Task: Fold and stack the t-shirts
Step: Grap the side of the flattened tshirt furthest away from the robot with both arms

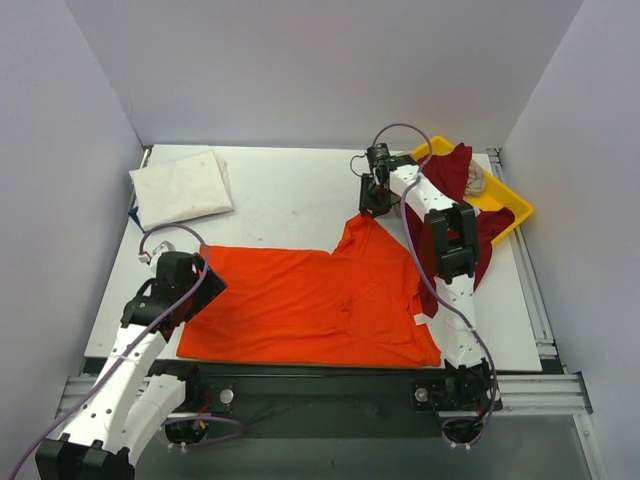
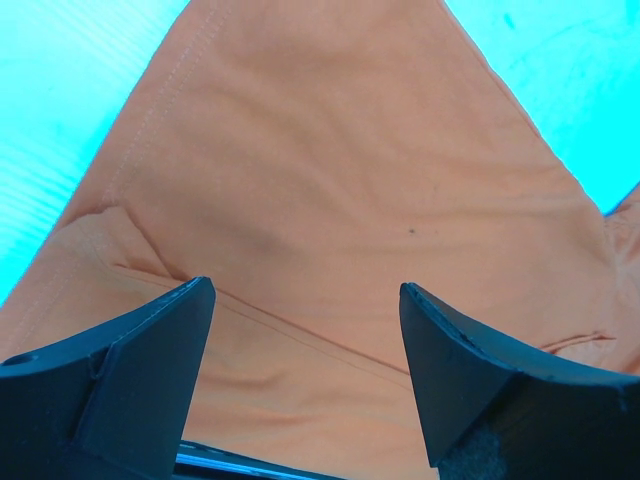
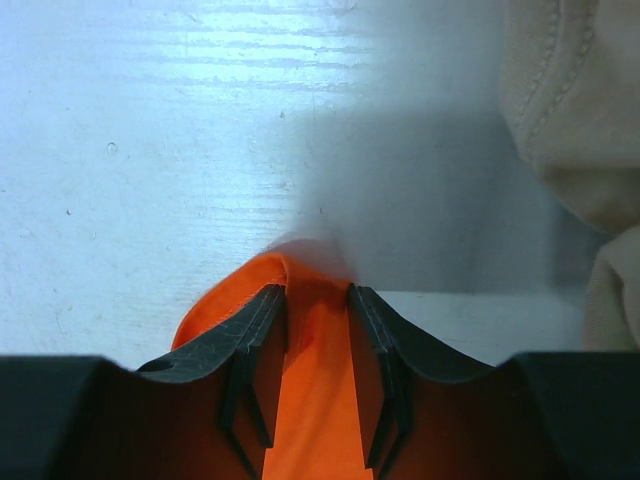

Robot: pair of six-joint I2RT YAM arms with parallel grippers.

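The bright orange t-shirt (image 1: 310,305) lies spread across the near half of the table. My right gripper (image 1: 372,208) is part open around a fold of the orange t-shirt (image 3: 318,330) at its far edge, about to close on it. My left gripper (image 1: 196,283) is open just above the orange t-shirt's left part (image 2: 320,180), with cloth showing between its jaws. A white/cream t-shirt (image 1: 182,187) lies folded at the far left. A dark red t-shirt (image 1: 458,180) hangs out of the yellow tray (image 1: 505,200). A beige t-shirt (image 1: 474,180) lies in the tray, and also shows in the right wrist view (image 3: 575,110).
The yellow tray sits at the table's far right corner. White walls enclose the table on three sides. The metal rail (image 1: 330,385) with the arm bases runs along the near edge.
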